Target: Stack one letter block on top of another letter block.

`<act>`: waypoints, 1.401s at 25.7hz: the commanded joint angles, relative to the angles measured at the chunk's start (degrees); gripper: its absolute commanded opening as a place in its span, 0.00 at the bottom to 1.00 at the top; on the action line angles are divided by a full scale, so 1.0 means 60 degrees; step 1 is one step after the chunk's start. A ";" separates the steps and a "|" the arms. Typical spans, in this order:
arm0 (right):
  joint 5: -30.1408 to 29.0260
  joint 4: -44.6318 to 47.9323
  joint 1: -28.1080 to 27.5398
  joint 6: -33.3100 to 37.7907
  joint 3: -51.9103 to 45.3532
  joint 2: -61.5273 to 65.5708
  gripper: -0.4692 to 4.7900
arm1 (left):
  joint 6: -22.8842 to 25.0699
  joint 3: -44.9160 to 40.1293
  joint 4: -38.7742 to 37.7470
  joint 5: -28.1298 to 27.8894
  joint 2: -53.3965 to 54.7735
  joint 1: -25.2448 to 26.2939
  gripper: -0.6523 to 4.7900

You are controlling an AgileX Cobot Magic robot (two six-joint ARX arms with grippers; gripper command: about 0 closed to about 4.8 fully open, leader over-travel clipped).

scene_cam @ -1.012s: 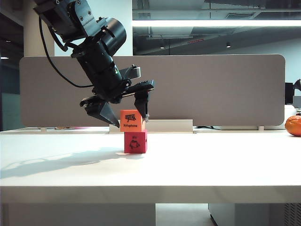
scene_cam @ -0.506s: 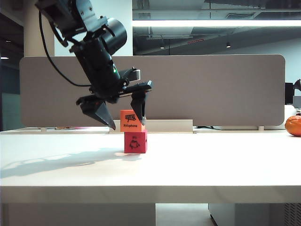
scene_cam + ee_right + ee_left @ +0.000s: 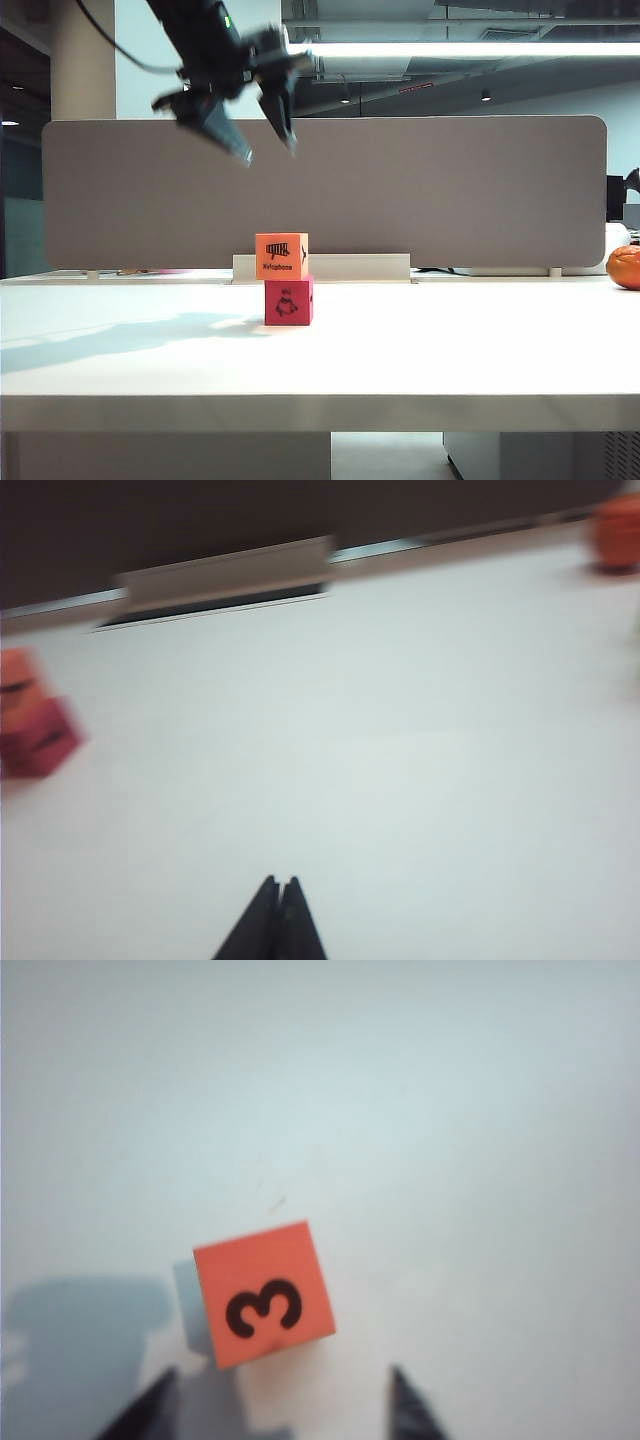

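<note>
The orange letter block (image 3: 281, 256) with the xylophone drawing rests on top of the pink-red letter block (image 3: 288, 302) near the middle of the table (image 3: 450, 350). My left gripper (image 3: 270, 154) hangs high above the stack, open and holding nothing. In the left wrist view the orange block (image 3: 263, 1305) shows a black "3" on its top face, far below my left gripper (image 3: 283, 1372), and it hides the lower block. My right gripper (image 3: 278, 880) is shut and empty over bare table. Both blocks, orange (image 3: 18, 680) on pink-red (image 3: 40, 742), lie well off to its side.
A grey divider panel (image 3: 450, 190) stands along the table's back edge, with a low white rail (image 3: 320, 267) at its foot behind the stack. An orange fruit (image 3: 624, 267) sits at the far right edge.
My left gripper has risen from either side of the orange block to high above it. The orange block stays on the pink-red one.
</note>
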 commanded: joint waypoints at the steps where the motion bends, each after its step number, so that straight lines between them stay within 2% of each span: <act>1: 0.0841 0.0401 0.0000 -0.0758 -0.0055 -0.0018 0.09 | 0.0506 0.0058 0.0259 -0.0044 -0.0561 0.0007 0.33; 6: 0.0783 0.0605 -0.0004 -0.1038 -0.0055 -0.0018 0.09 | 0.1144 0.0058 0.0098 -0.0193 -0.1279 0.0007 0.12; 7: 0.0801 0.0612 -0.0004 -0.1042 -0.0055 -0.0022 0.09 | 0.1155 0.0055 0.0000 -0.0313 -0.1432 0.0007 0.11; 12: 0.0787 0.0605 -0.0004 -0.1242 -0.0055 -0.0018 0.09 | 0.1610 -0.0084 -0.0350 -0.0976 -0.2164 0.0011 0.11; 17: 0.0776 0.0601 0.0000 -0.1246 -0.0055 -0.0018 0.09 | 0.1727 -0.1177 -0.0025 -0.0973 -0.3337 0.0011 0.11; 36: 0.0776 0.0291 0.0000 -0.1242 -0.0055 -0.0018 0.09 | 0.1585 -0.6732 0.1730 -0.1082 -0.8535 0.0007 0.11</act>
